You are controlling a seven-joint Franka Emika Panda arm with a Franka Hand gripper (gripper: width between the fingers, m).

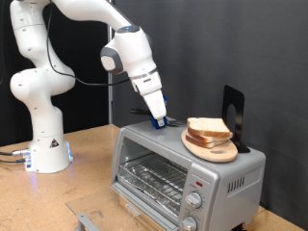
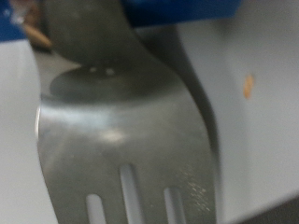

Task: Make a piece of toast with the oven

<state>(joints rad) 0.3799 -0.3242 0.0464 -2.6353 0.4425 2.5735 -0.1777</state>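
Observation:
Two slices of toast [image 1: 206,127] lie on a round wooden plate [image 1: 214,150] on top of the silver oven [image 1: 164,164], towards the exterior view's right. The oven's glass door is open, with the wire rack inside and two knobs [image 1: 192,202] at its front right. My gripper [image 1: 160,118] points down at the oven's top, just left of the plate, shut on the handle [image 1: 166,122] of a slotted metal spatula [image 2: 121,140]. The spatula's blade fills the wrist view, blurred and very close. The toast and oven door do not show there.
A black upright stand [image 1: 233,111] rises behind the plate on the oven's far right. The oven stands on a wooden table [image 1: 87,183]. The robot's white base [image 1: 46,149] is at the exterior view's left. A small grey object [image 1: 85,219] lies near the bottom edge.

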